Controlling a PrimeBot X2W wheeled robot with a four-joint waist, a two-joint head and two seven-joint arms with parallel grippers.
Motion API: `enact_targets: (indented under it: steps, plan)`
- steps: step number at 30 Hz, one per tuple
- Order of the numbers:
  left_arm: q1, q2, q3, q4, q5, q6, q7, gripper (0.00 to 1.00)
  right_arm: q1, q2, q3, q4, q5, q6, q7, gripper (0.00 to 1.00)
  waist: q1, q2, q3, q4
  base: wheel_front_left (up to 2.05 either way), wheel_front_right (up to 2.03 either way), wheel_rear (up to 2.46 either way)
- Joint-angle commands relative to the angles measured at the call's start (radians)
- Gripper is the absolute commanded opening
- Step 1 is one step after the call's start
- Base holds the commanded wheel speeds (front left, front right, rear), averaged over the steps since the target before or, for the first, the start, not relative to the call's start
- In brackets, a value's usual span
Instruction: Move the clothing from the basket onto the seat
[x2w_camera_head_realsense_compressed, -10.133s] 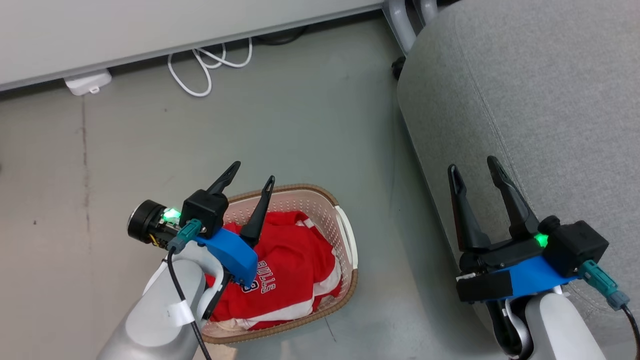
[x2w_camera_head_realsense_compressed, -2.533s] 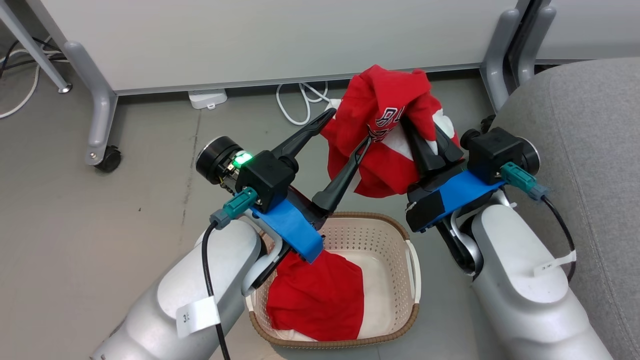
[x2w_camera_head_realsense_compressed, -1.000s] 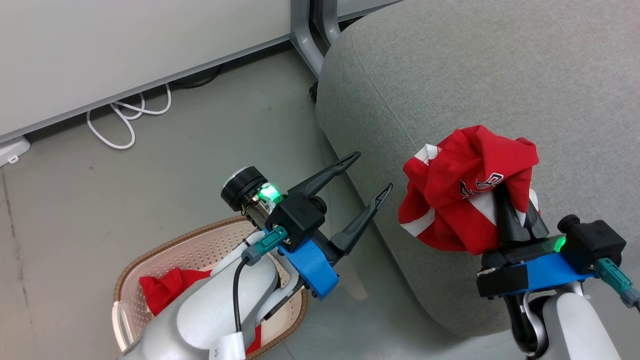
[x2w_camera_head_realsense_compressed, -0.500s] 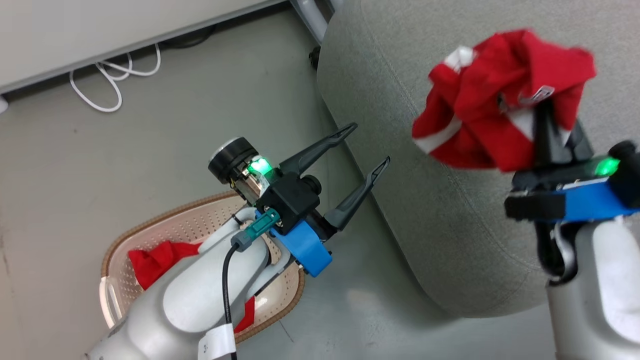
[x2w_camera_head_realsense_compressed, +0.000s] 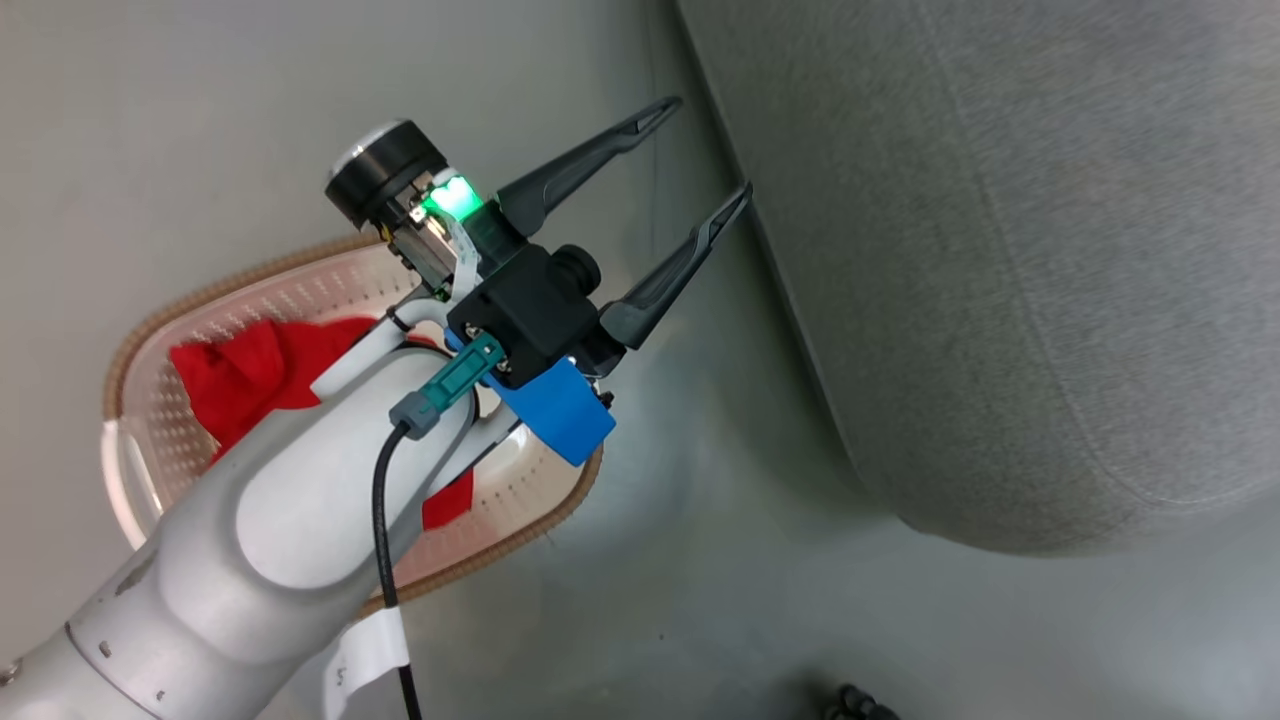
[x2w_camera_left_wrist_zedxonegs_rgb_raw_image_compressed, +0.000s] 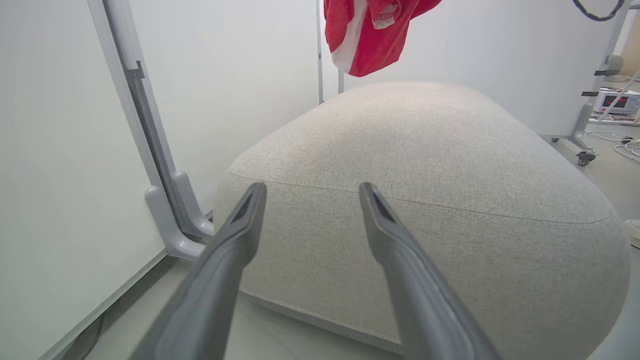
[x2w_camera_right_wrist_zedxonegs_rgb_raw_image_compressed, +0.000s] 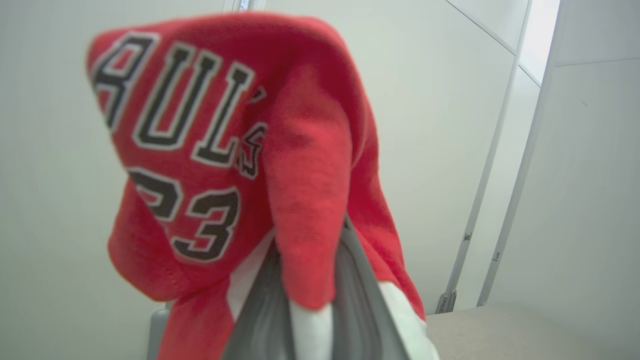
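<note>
Currently held: red "BULLS" jersey with white trim (x2w_camera_right_wrist_zedxonegs_rgb_raw_image_compressed: 215, 150), pinched in the right gripper (x2w_camera_right_wrist_zedxonegs_rgb_raw_image_compressed: 305, 285), jaws pressed together, high over the large grey fabric seat (x2w_camera_left_wrist_zedxonegs_rgb_raw_image_compressed: 425, 165).
Left gripper (x2w_camera_head_realsense_compressed: 705, 147): spread, empty, beside the seat's edge.
Basket: cream perforated plastic basket (x2w_camera_head_realsense_compressed: 300, 290) holds more red clothing (x2w_camera_head_realsense_compressed: 250, 370).
Risk: released from this height, the jersey may land on the rounded edge and slide to the floor (x2w_camera_head_realsense_compressed: 700, 600); cloth draped over the gripper could snag.

I see my right gripper (x2w_camera_right_wrist_zedxonegs_rgb_raw_image_compressed: 310, 300) clamped on a red jersey (x2w_camera_right_wrist_zedxonegs_rgb_raw_image_compressed: 300, 165) numbered 23 that drapes over it, with the seat (x2w_camera_right_wrist_zedxonegs_rgb_raw_image_compressed: 505, 330) at lower right.
</note>
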Motion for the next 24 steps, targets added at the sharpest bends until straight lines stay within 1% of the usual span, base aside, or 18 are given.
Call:
enact_targets:
  steps: [1,5,9,18,22,23,24]
  plan:
    - [-0.02,0.004,0.008,-0.007,0.003,0.0,-0.002,1.0,-0.025,-0.018,-0.018,0.023,0.009,0.0,-0.004,0.0,-0.0001,0.0,0.082,0.002,0.0,0.0,0.0]
    - [-0.043,0.016,0.009,-0.022,0.018,0.001,-0.002,1.0,-0.069,-0.089,-0.079,0.139,0.024,0.0,-0.004,0.0,-0.0001,0.0,0.137,0.011,0.0,0.0,0.0]
    - [-0.058,0.026,0.009,-0.031,0.026,0.002,-0.002,1.0,-0.082,-0.115,-0.105,0.268,0.011,0.0,-0.004,0.0,-0.0001,0.0,0.17,0.018,0.0,0.0,0.0]
    - [-0.065,0.037,0.012,-0.04,0.025,0.006,-0.003,1.0,-0.065,-0.092,-0.121,0.531,-0.027,0.0,-0.004,0.0,-0.0001,0.0,0.184,0.034,0.0,0.0,0.0]
    - [-0.064,0.039,0.015,-0.039,0.022,0.008,-0.003,1.0,-0.074,-0.088,-0.116,0.592,-0.012,0.0,-0.004,0.0,-0.0001,0.0,0.178,0.039,0.0,0.0,0.0]
    - [-0.062,0.038,0.015,-0.037,0.022,0.008,-0.003,1.0,-0.075,-0.089,-0.117,0.598,-0.009,0.0,-0.004,0.29,-0.0001,0.0,0.173,0.04,0.0,0.0,0.0]
    - [-0.058,0.036,0.015,-0.036,0.02,0.009,-0.003,1.0,-0.071,-0.091,-0.115,0.6,-0.007,0.0,-0.004,0.93,-0.0001,0.0,0.167,0.041,0.0,0.0,0.0]
